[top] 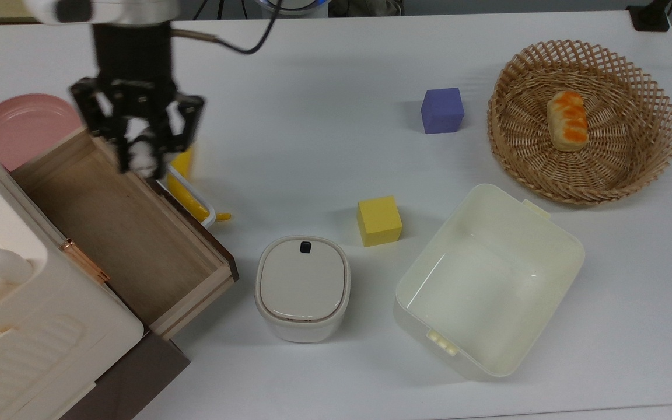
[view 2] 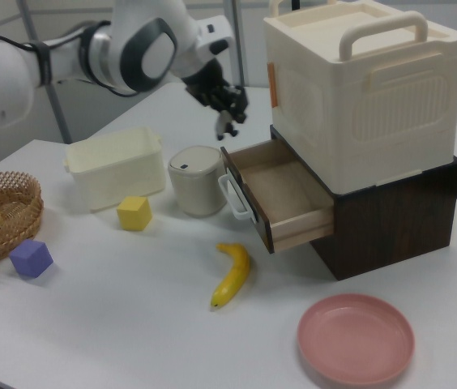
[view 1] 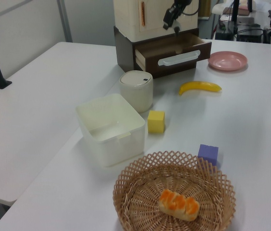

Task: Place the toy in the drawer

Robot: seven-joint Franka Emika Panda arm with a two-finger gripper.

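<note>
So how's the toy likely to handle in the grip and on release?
Probably light and stiff: the toy is tiny and hangs between the gripper's fingertips without sagging. Most of it shows past them, so it could slip if jolted. Released over the drawer, it may tumble rather than land upright.

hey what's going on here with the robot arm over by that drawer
The robot arm's gripper is up in the air at the open wooden drawer, with the small black-and-white toy pinched between its fingers. It looks about ready to lower or drop the toy in, since the drawer is pulled out and has nothing in it yet. Everything else sits untouched on the white table: the banana near the drawer handle, a yellow cube, a lidded container and a cream bin.
</note>
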